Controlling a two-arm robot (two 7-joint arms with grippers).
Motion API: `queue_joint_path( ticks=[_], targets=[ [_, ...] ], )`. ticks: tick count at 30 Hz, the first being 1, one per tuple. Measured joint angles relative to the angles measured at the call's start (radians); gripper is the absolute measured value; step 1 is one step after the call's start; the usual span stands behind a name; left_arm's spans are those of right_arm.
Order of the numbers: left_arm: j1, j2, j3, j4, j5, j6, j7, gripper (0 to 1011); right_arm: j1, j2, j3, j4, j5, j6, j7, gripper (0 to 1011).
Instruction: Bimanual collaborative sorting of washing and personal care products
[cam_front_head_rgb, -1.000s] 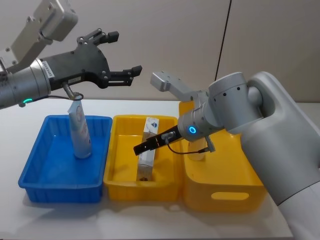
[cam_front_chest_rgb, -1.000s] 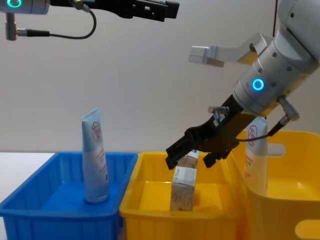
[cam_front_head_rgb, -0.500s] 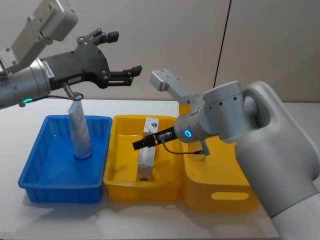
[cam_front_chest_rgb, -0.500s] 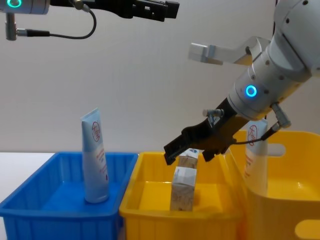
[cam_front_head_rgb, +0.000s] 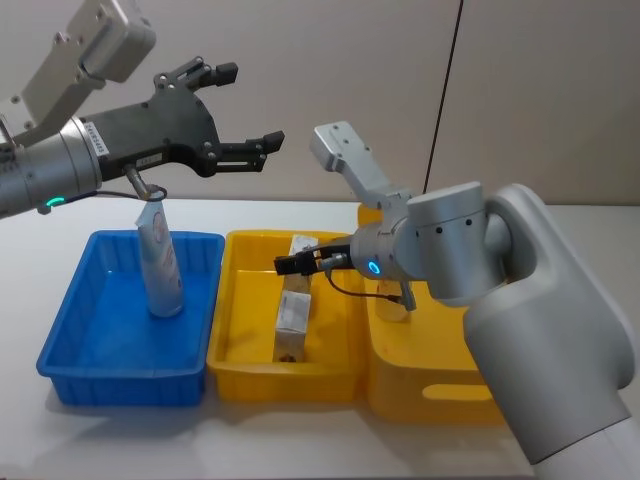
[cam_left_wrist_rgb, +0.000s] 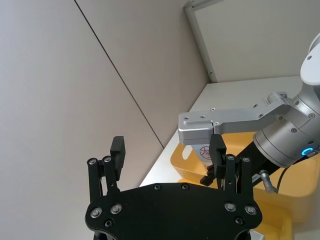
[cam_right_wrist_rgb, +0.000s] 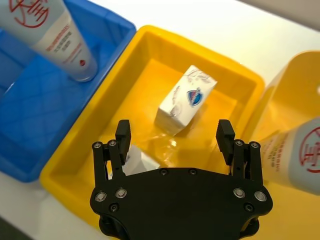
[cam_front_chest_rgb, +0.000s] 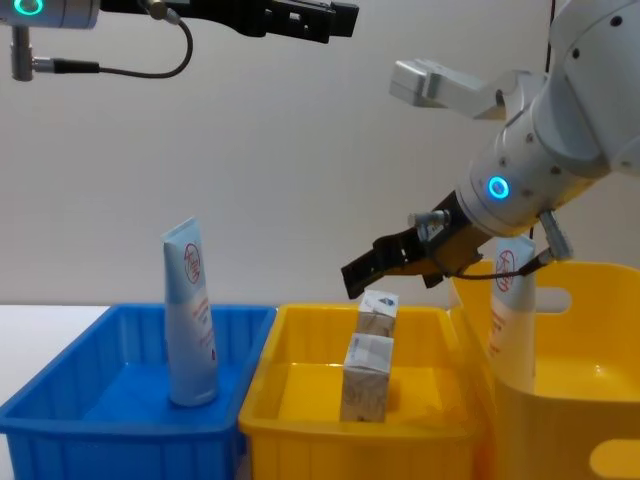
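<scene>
Cartons (cam_right_wrist_rgb: 186, 100) sat in mid yellow bin (cam_front_head_rgb: 240, 300); my R gripper (cam_right_wrist_rgb: 175, 132) hung above them, jaws spread, empty. L gripper (cam_front_head_rgb: 248, 108) also spread, held high.

Tube (cam_front_head_rgb: 160, 265) in left bin (cam_front_head_rgb: 120, 386), cartons (cam_front_head_rgb: 293, 312) in middle bin (cam_front_head_rgb: 238, 300), second tube (cam_front_chest_rgb: 511, 312) rightmost

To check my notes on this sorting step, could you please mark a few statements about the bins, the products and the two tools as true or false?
1. A tube stands in the blue bin. True.
2. The right tool grips a carton. False: it is open and empty above the two cartons in the yellow tray.
3. The left tool is open and holds nothing. True.
4. The yellow basket is empty. False: a second tube stands in it.
</scene>
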Motion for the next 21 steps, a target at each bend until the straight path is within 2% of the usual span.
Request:
queue_joint_path(
  ticks=[10,21],
  targets=[
    [0.0,0.0,0.0,0.0,0.0,0.0,0.0,1001,-0.001,-0.011,-0.023,0.017,-0.053,-0.023,-0.049,1002],
    [0.0,0.0,0.0,0.0,0.0,0.0,0.0,1002,0.023,-0.027,-0.046,0.063,-0.076,-0.005,-0.05,1002]
  ],
)
